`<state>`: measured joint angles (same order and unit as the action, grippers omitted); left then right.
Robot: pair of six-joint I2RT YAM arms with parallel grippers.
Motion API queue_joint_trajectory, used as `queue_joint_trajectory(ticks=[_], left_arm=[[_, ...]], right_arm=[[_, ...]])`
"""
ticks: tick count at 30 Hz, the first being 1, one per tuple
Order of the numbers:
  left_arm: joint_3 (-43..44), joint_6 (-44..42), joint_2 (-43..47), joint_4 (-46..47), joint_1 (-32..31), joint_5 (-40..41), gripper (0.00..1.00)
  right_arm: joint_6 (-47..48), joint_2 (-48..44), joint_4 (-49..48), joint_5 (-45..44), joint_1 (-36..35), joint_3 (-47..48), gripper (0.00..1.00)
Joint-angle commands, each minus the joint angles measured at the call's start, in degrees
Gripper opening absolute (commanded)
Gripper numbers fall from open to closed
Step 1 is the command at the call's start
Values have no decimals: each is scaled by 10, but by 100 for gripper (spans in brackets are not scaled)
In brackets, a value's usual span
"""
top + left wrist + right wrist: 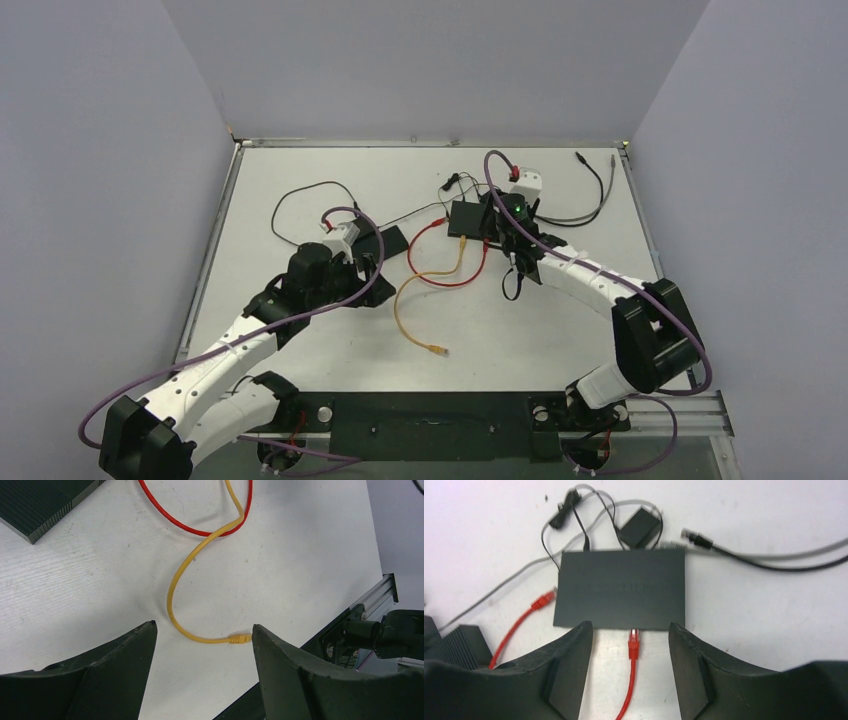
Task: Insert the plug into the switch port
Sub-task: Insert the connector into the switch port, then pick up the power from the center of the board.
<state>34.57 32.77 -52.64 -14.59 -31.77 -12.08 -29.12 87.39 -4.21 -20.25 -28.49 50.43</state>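
The red plug (pixel 633 644) sits with its tip against the near edge of the switch (pixel 621 590), roughly at the middle of that edge; from my right wrist view I can't tell whether it is fully seated in a port or only touching the face. Its red cable (pixel 625 695) curves back and to the left. My right gripper (pixel 629 630) is spread wide, one finger on each side of that plug and neither touching it, holding nothing. A second red plug (pixel 544 600) lies loose just beside the switch's left side. Behind the switch I see a small black adapter (pixel 640 526) and a tangle of grey and black leads. Further out, the yellow cable (pixel 175 585) curves across the white table (pixel 310 555), crossing the red one, and ends in a free yellow plug (pixel 240 639). My left gripper (pixel 203 627) hangs above it, fingers apart and empty. A ribbed black block (pixel 40 505) lies at the far left of that view.
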Motion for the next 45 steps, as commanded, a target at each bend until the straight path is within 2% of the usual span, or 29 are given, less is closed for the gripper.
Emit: queue_joint_trajectory(ticks=[1, 4, 8, 11, 13, 15, 17, 19, 30, 37, 42, 45], left_arm=[[20, -2, -2, 40, 6, -12, 68], [22, -3, 0, 37, 9, -11, 68], [26, -3, 4, 30, 12, -1, 68], [30, -3, 6, 27, 16, 4, 68], [31, -3, 7, 26, 17, 6, 68], [32, -3, 7, 26, 20, 7, 68], [31, -3, 6, 26, 22, 8, 68], [31, -2, 5, 26, 24, 9, 68], [29, 5, 4, 29, 35, 8, 68], [19, 11, 1, 36, 40, 2, 68], [14, 13, -13, 49, 47, -6, 68], [17, 15, -21, 52, 50, -13, 68]], right_arm=[[63, -22, 0, -54, -1, 53, 54], [82, -20, -16, -48, -1, 80, 56], [80, -15, -60, 3, 3, 104, 56], [78, 9, -59, 126, 24, 150, 56], [80, 25, -59, 159, 27, 174, 53], [71, 47, -67, 162, 29, 193, 56], [43, 78, -67, 162, 31, 217, 68], [18, 115, -61, 174, 31, 248, 69], [-57, 296, -2, 157, 14, 406, 67], [-77, 349, 47, 102, 31, 463, 65], [-85, 397, 83, 136, 39, 519, 62], [-83, 408, 93, 125, 36, 529, 61]])
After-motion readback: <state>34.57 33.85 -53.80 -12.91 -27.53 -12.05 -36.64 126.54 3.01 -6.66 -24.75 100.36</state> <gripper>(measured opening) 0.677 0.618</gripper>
